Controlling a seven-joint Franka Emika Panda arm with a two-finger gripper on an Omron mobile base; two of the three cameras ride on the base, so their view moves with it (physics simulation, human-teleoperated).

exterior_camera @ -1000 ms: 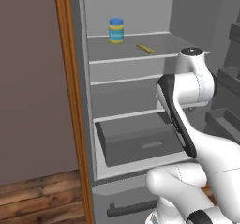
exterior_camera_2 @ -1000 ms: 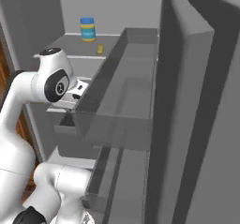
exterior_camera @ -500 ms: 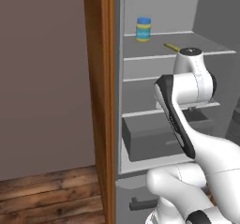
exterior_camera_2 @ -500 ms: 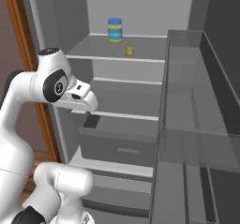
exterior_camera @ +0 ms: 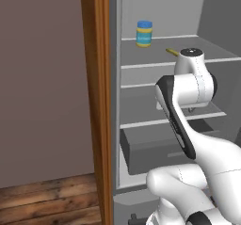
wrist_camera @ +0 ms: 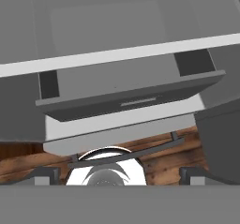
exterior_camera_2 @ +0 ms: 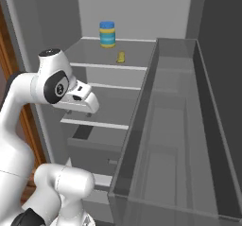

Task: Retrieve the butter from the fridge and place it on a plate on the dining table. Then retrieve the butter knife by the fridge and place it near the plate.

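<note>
1. Frame of brown wood (exterior_camera: 96, 101) stands left of centre in the left base view, bordering the open fridge (exterior_camera: 129, 12).
2. Jar (exterior_camera: 144, 33), blue-lidded and teal-labelled, stands upright toward the back of the upper shelf (exterior_camera: 155, 61); it is not the target.
3. Butter (exterior_camera: 172, 52), a thin yellow-olive stick, lies flat on the same shelf, near the jar, to its right and closer to the shelf's front edge; the right base view shows it (exterior_camera_2: 121, 56) likewise in front of the jar (exterior_camera_2: 107, 34). Judged reachable from the front without disturbing the jar.
4. Arm (exterior_camera: 188, 85) rises before the middle shelves, its wrist below the butter's level; a lift and forward reach appear to be what the next move calls for.
5. Claw (wrist_camera: 119, 174) points downward at the pulled-out drawer (wrist_camera: 131, 94) and wooden floor (wrist_camera: 159, 164), fingers spread wide, released and grasping nothing.
6. Door bin (exterior_camera_2: 175, 126) of the swung-open door occupies the right of the right base view.
</note>
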